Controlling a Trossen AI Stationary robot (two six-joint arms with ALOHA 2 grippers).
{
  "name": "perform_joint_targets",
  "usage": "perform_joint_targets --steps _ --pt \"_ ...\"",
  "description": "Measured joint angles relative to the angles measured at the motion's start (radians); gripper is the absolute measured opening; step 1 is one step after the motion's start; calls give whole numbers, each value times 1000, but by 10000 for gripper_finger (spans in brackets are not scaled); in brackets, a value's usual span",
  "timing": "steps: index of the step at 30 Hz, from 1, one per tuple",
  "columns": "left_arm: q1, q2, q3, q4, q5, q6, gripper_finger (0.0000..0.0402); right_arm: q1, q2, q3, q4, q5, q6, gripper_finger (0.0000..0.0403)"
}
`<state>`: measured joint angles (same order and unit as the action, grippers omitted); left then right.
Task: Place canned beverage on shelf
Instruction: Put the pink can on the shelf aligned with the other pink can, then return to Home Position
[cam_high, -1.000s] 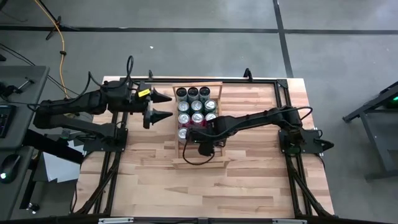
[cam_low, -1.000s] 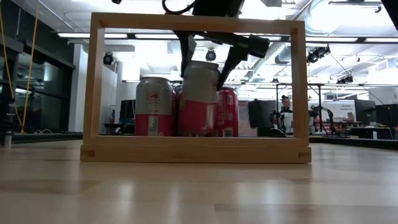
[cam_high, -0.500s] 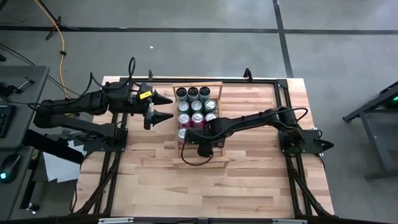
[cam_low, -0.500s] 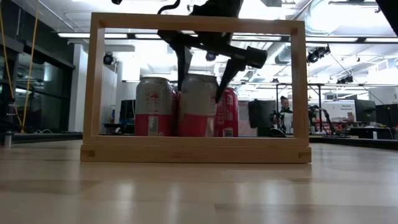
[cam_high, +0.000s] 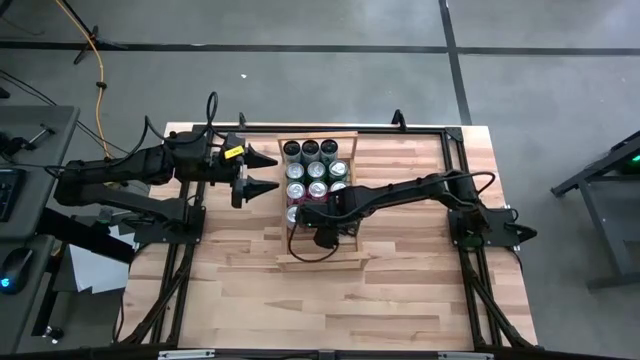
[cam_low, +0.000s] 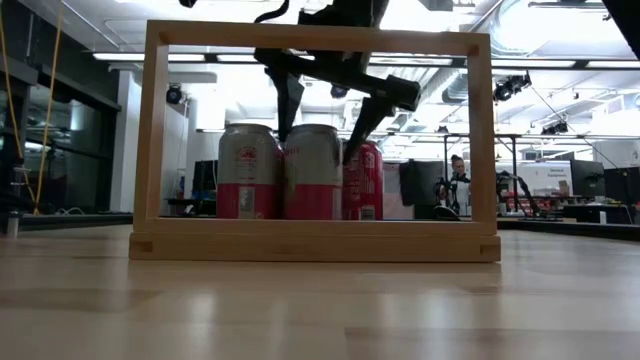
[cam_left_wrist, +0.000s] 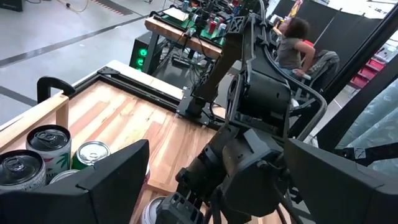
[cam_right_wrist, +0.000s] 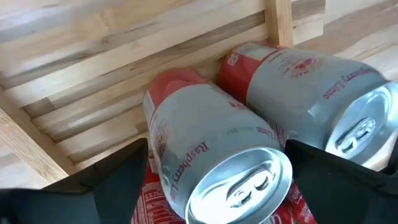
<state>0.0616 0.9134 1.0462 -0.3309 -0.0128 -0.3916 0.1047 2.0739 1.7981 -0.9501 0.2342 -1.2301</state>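
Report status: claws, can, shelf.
Right claw open, straddling the raspberry can, which stands on the shelf beside its neighbour. Left claw open, waiting left of the shelf. Nothing in the way.

A robotics lab: concrete floor (cam_high: 300, 80), ceiling strip lights (cam_low: 130, 57), other arm rigs (cam_low: 520, 185) and monitors (cam_low: 418, 184) behind

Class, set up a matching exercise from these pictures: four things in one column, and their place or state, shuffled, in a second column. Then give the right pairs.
Column one:
1. right gripper
2. left gripper
3. pink-and-silver can
4. shelf

Column two:
A. standing upright in the shelf, between open fingers
B. open, above the newly placed can
C. lying on the wooden table, holding rows of cans
D. open, waiting beside the shelf's left side

Pairs: 1-B, 2-D, 3-A, 4-C
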Motion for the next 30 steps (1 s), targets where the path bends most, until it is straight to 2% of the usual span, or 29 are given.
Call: perform_joint_targets --steps 11,21,24,30 --pt "0 0 0 1 0 3 362 2 -37 0 -27 24 7 364" --pt "1 0 0 75 0 58 362 8 -113 0 -139 23 135 364" --pt "4 0 0 72 0 94 362 9 -151 0 -183 25 197 364" --pt "4 0 0 72 0 116 362 9 -237 0 -309 23 442 343"
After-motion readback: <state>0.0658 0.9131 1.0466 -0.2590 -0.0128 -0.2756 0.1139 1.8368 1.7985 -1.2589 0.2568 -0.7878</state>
